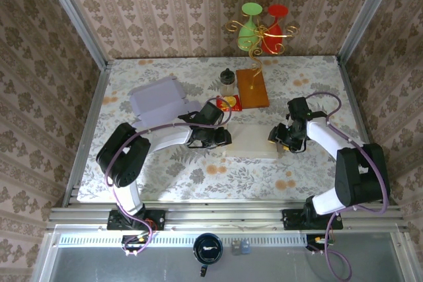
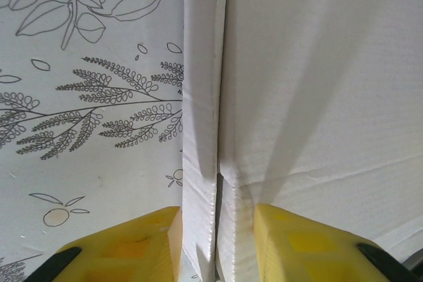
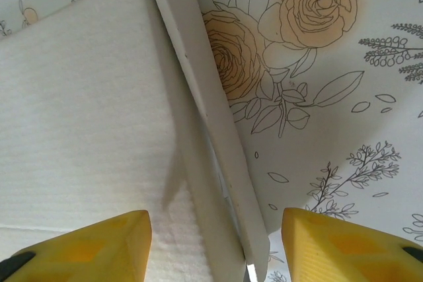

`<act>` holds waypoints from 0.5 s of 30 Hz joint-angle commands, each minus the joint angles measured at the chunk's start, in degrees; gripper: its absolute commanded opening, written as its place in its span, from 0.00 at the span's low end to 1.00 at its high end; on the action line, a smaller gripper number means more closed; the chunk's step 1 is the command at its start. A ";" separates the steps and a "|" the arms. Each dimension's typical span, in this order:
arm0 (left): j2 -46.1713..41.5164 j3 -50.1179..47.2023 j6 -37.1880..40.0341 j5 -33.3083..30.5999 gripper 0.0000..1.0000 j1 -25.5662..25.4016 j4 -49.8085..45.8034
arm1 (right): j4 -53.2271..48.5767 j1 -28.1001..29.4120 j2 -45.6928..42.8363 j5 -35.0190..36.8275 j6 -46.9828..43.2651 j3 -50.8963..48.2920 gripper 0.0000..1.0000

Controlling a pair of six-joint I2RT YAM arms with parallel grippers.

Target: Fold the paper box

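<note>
On the table, the one with the flowery cloth over it, there are two arms, and both are bent in toward the middle like a pair of elbows. The left arm loops up from its base, folds over and reaches right. The right arm mirrors it and reaches left. Both wrists are low, just over the cloth.

Between them lies one white paper box, mostly flat in the middle of the table, with a side flap standing up at each end.

The left gripper is at the box's left end. In its wrist view the gripper has its yellow fingers part open around the upright doubled flap of the box, so it isn't clamped on the flap.

The right gripper is at the other end. Up close, that gripper has its fingers wide apart, with the raised flap edge of the box between them and touching neither.

Everything else sits further back:
- one lavender box, back left
- one orange wooden board
- two glasses on a gold wire stand, one green and one red
- one small dark-capped bottle
- one red-and-yellow packet, just beside the board
</note>
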 commanded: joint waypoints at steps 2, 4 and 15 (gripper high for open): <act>0.60 -1.29 0.35 0.19 0.34 0.45 0.72 | -0.26 -0.26 0.53 0.49 -1.29 -0.52 0.55; 0.56 -1.29 0.35 0.25 0.34 0.54 0.89 | -0.02 -0.26 0.66 0.49 -1.22 -0.77 0.53; 0.46 -1.68 0.44 0.26 0.32 0.52 1.29 | 0.69 -0.26 1.93 0.75 -1.63 -1.90 0.39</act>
